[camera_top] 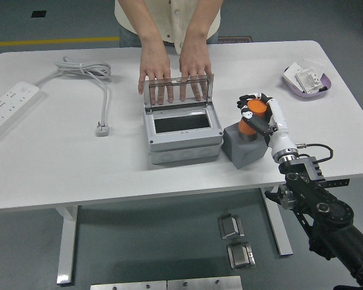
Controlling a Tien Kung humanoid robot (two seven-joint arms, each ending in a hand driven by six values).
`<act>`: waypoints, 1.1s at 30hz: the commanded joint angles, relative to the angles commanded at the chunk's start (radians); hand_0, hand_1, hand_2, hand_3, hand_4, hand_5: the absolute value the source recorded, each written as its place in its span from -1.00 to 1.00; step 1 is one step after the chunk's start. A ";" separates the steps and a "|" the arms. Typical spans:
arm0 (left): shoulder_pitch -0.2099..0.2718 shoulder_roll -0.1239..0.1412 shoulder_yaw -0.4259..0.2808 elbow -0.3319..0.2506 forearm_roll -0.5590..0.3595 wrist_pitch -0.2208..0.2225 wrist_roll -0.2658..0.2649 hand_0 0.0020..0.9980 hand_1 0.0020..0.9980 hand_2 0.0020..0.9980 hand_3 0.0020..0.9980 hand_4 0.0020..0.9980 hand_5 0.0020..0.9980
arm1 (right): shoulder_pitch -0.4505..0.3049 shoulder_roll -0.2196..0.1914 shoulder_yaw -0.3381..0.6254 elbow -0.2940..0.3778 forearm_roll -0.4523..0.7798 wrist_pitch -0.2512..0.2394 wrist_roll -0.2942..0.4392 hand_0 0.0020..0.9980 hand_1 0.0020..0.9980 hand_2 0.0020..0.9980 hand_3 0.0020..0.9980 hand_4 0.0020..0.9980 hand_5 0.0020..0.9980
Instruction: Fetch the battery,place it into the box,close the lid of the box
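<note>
Fingers point(248, 100) of right hand point(261, 113) grip orange battery point(253, 115) above grey block point(245, 145).

The box point(183, 130) is taken as the landmark. Its opening is left uncovered from above, but the raised lid point(178, 90) stands along its far edge, and a person's hands point(175, 69) are pressed flat just behind that lid, so the far side is blocked. Just right of the box a grey block point(245, 145) is set, above which the right hand point(259, 115) is closed around the battery point(253, 115). Bare table point(109, 169) is found in front of the box. To its left a plug point(102, 128) and cord lie, with a power strip point(9, 110) farther left. A tray point(307, 81) sits well right.
</note>
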 joint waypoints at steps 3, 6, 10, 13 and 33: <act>0.000 0.000 -0.001 0.000 0.001 0.001 0.000 0.24 0.35 0.35 0.41 0.38 -0.70 | 0.008 -0.008 -0.003 0.032 -0.026 -0.020 -0.014 0.27 0.06 0.00 -0.16 -1.00 -1.00; 0.000 -0.001 -0.004 0.000 0.003 0.001 0.000 0.24 0.35 0.35 0.41 0.39 -0.69 | 0.020 -0.016 -0.012 0.071 -0.080 -0.044 -0.037 0.06 -0.17 -0.12 -0.28 -1.00 -1.00; -0.001 -0.002 -0.007 0.000 0.005 0.002 0.002 0.24 0.35 0.35 0.41 0.39 -0.69 | 0.041 -0.025 -0.038 0.118 -0.159 -0.063 -0.070 0.06 -0.17 -0.12 -0.28 -1.00 -1.00; -0.001 -0.001 -0.012 0.000 0.008 0.002 0.004 0.25 0.35 0.35 0.41 0.39 -0.68 | 0.061 -0.028 -0.067 0.141 -0.218 -0.071 -0.092 -0.38 -0.40 -0.19 -0.33 -1.00 -1.00; -0.004 0.006 -0.024 0.000 0.021 0.002 0.014 0.25 0.35 0.35 0.41 0.39 -0.67 | 0.250 0.033 -0.287 0.027 -0.610 -0.055 -0.207 -0.84 -0.60 -0.22 -0.35 -1.00 -1.00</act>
